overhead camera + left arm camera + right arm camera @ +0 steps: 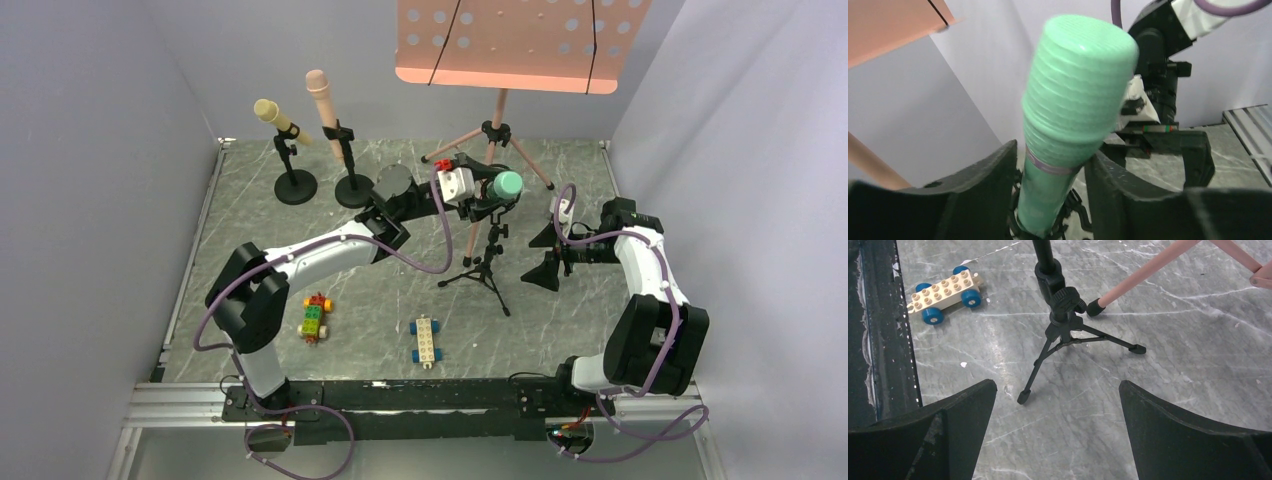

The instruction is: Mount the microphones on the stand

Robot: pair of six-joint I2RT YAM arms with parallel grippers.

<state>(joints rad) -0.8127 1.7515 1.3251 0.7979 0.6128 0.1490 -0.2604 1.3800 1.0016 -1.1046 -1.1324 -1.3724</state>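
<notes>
- Top view: the left claw (488, 198) is right at the head of the tripod (487, 262), opening around the teal mic (507, 184), whose round head pokes out just above the tripod's top.
- The right claw (540, 255) hangs just right of the tripod, fingers spread wide and holding nothing.
- Well left of the tripod and further back, the yellow mic (272, 115) and pink mic (322, 100) each sit tilted in a clip on one of two round-base stands (296, 187).
- Behind the tripod stands the music stand (520, 40), one of its feet close by.
- Nearer the arms than the tripod lie a white car (426, 340) and, further left, a colourful car (316, 317).
- Left wrist: the teal mic (1078, 85) fills the frame, leaning, its handle between the opening fingers (993, 175).
- Its lower end reaches a black clip (1068, 220); whether it is seated there cannot be told.
- Right wrist: the right claw (1057, 387) is released, and the tripod (1063, 315) stands between its two fingers, apart from both.
- The white car (945, 292) lies left of the tripod, and a music stand foot (1095, 307) sits just beside the tripod's hub.
</notes>
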